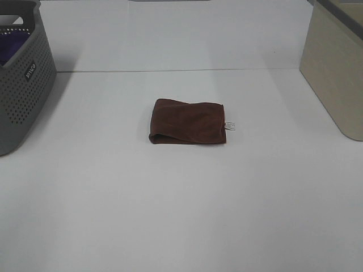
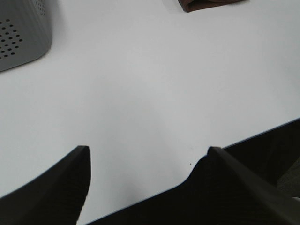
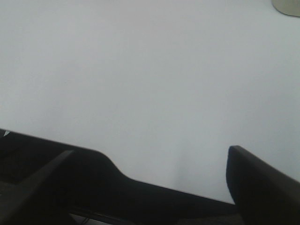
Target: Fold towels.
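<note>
At the table's point(image 1: 181, 215) centre the towel point(image 1: 187, 121) lies folded, tag point(image 1: 230, 126) out; both the left gripper point(image 2: 147, 159) and right gripper point(image 3: 154, 161) hang wide, empty, well apart; a careless regrasp could undo it.

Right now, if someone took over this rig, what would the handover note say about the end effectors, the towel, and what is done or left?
Left end effector: open, empty, over bare table near its front edge.
Right end effector: open, empty, also near the front edge.
Towel: lies folded into a compact rectangle mid-table, white tag sticking out at its right side; neither arm touches it.
Grey basket stands far left, beige bin far right.
Done: the towel looks folded. Left: possibly one more fold or stowing; the pictures cannot tell which.
</note>
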{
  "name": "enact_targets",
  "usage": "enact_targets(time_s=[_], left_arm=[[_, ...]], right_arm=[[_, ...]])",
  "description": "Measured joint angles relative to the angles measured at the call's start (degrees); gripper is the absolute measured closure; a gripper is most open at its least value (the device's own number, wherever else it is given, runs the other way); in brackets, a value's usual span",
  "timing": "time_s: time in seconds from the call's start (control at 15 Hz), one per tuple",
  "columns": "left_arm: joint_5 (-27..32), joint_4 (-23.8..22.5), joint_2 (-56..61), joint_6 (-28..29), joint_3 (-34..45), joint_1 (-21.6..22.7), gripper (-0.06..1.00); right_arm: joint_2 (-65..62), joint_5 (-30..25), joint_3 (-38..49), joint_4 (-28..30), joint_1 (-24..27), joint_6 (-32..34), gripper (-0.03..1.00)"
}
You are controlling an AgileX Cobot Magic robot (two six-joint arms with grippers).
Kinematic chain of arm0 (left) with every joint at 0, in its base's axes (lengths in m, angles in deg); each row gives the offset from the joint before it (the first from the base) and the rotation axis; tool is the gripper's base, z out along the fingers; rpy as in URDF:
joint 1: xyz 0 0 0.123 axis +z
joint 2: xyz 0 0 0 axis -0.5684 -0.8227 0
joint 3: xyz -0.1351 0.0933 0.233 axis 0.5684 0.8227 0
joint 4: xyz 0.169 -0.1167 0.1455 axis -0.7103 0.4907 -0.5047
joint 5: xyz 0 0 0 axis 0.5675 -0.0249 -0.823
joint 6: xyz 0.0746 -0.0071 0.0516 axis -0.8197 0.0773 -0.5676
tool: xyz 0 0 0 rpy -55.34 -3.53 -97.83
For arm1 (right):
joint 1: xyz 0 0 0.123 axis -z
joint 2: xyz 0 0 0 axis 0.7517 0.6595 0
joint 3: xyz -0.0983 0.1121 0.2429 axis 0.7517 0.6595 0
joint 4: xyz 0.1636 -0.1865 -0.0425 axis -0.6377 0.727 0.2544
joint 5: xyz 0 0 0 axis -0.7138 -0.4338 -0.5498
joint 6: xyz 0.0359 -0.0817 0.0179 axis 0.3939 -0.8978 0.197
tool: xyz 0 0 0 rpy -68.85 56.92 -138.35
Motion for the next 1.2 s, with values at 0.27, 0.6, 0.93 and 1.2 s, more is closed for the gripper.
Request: enact_targets(time_s=[0.27,0.6,0.93,1.2], left_arm=[[0.00,0.00,0.00,-2.23,0.00,0.00,0.29],[0.00,0.00,0.00,-2.35,0.00,0.00,0.29],[0.00,0.00,0.00,-2.35,0.00,0.00,0.29],[0.00,0.00,0.00,-2.35,0.00,0.00,0.29]], right_arm=[[0.00,0.11,0.00,1.09,0.00,1.32,0.16],[0.00,0.11,0.00,1.09,0.00,1.38,0.16],[0.00,0.11,0.00,1.15,0.00,1.38,0.16],[0.00,0.11,0.00,1.15,0.00,1.38,0.16]])
